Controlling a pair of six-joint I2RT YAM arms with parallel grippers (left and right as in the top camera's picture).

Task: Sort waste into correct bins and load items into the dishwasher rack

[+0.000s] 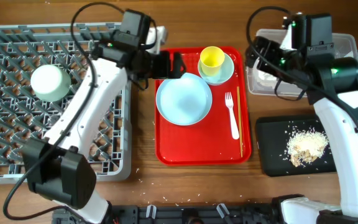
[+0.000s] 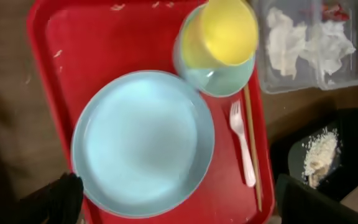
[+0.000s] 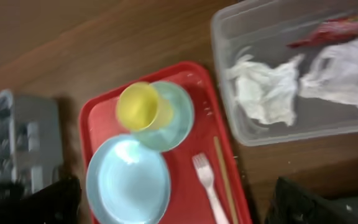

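Two white arms rise nearest the lens; the left arm (image 1: pixel 86 106) slants from lower left across the grey pegged plastic rack (image 1: pixel 5 124), the left claw (image 1: pixel 179 65) pointing right above the upper-left corner of the red tray (image 1: pixel 166 143), its fingers (image 2: pixel 61 199) wide apart and empty; the right arm (image 1: pixel 347 124) climbs the right edge and bends left over the clear plastic tub (image 1: pixel 348 42), the right claw (image 1: pixel 255 55) spread, gripping nothing; at the tray's right the white plastic fork (image 1: pixel 232 115) lies lengthwise top-to-bottom, tines toward the top; thin wooden chopsticks (image 1: pixel 240 124) run parallel right of it; the light blue plate (image 1: pixel 184 98) lies centre-left; the small yellow cup (image 1: pixel 212 57) stands mouth-up in the small blue dish (image 1: pixel 224 71) above; the pale green bowl (image 1: pixel 50 82) rests in the rack's upper left; crumpled white napkins (image 2: pixel 284 37) lie in the tub; whitish rice (image 1: pixel 306 146) lies on the flat black tray (image 1: pixel 272 149).
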